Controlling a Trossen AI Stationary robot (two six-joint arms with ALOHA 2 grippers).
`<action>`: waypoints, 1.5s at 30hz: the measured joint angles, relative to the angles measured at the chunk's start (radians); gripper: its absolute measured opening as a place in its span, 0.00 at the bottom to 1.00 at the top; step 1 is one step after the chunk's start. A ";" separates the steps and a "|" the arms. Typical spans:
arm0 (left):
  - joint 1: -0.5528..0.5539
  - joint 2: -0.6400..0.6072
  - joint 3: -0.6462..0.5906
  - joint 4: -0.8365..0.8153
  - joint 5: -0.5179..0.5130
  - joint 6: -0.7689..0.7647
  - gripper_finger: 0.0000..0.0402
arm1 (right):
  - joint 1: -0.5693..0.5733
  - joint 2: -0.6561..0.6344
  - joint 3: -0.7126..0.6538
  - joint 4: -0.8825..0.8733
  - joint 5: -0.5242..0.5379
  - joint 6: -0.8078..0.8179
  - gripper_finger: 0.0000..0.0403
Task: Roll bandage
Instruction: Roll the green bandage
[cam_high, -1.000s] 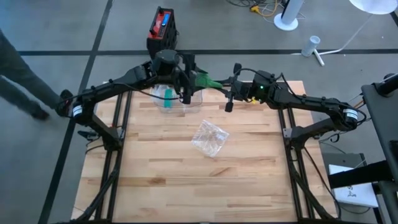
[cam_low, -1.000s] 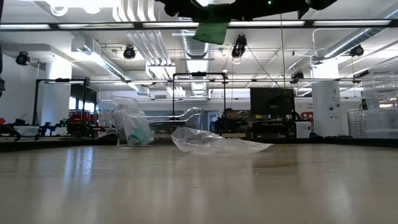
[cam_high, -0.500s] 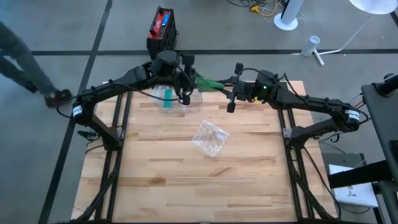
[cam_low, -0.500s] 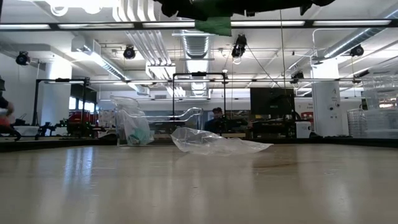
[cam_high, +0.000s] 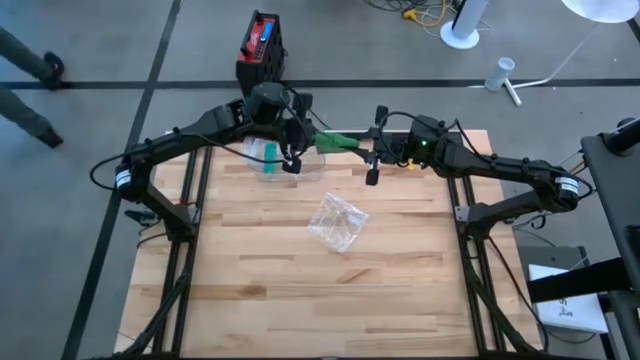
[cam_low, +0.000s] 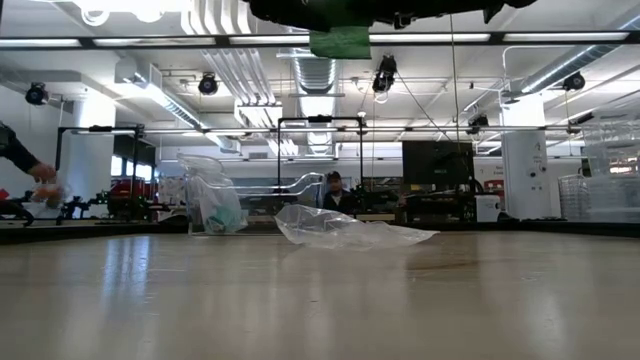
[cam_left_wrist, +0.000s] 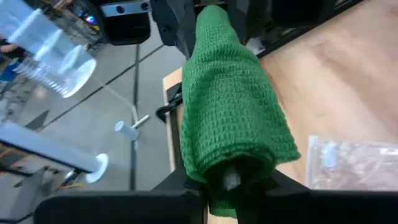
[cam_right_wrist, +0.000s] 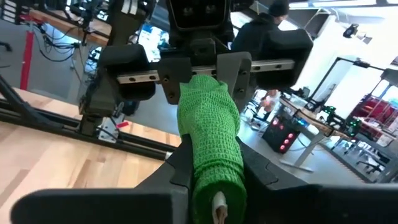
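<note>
Your left gripper (cam_high: 303, 140) and your right gripper (cam_high: 366, 148) face each other above the far edge of the table, and each has its two dark fingers clamped on one end of the green knitted bandage (cam_high: 335, 141), which spans the short gap between them. In the left wrist view the left gripper's fingers (cam_left_wrist: 180, 186) squeeze the near end of the bandage (cam_left_wrist: 230, 118), whose fabric is bunched into a loose tube running away to the other gripper. In the right wrist view you see the same from the opposite side: the right gripper's fingers (cam_right_wrist: 175, 163) pinch the bandage (cam_right_wrist: 211, 143), and the left gripper's fingers (cam_right_wrist: 169, 79) close on its far end. The bandage is held clear of the table; from the low view it shows as a green patch (cam_low: 340, 42) high up under the arms.

Below the left gripper, on the light wooden slat table (cam_high: 300, 290), stands a clear plastic container (cam_high: 270, 158) with something teal inside; you cannot tell what that is. Nearer the table's middle, well apart from both grippers, lies a crumpled clear plastic bag (cam_high: 337, 220), flat on the wood (cam_low: 350, 230).

Beyond the table's far edge a red and black box (cam_high: 262, 45) sits on the grey floor. A person's legs (cam_high: 30, 70) show at the far left of the floor.
</note>
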 joint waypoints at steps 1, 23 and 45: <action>0.001 0.000 0.000 -0.005 0.020 -0.005 0.08 | 0.000 0.000 0.000 0.000 -0.003 0.005 0.15; -0.003 0.001 0.000 -0.113 0.249 -0.094 0.22 | 0.030 -0.007 0.073 -0.146 -0.134 -0.158 0.13; -0.056 -0.180 0.024 -0.060 0.056 -0.200 0.79 | 0.032 -0.009 0.116 -0.183 -0.049 -0.508 0.12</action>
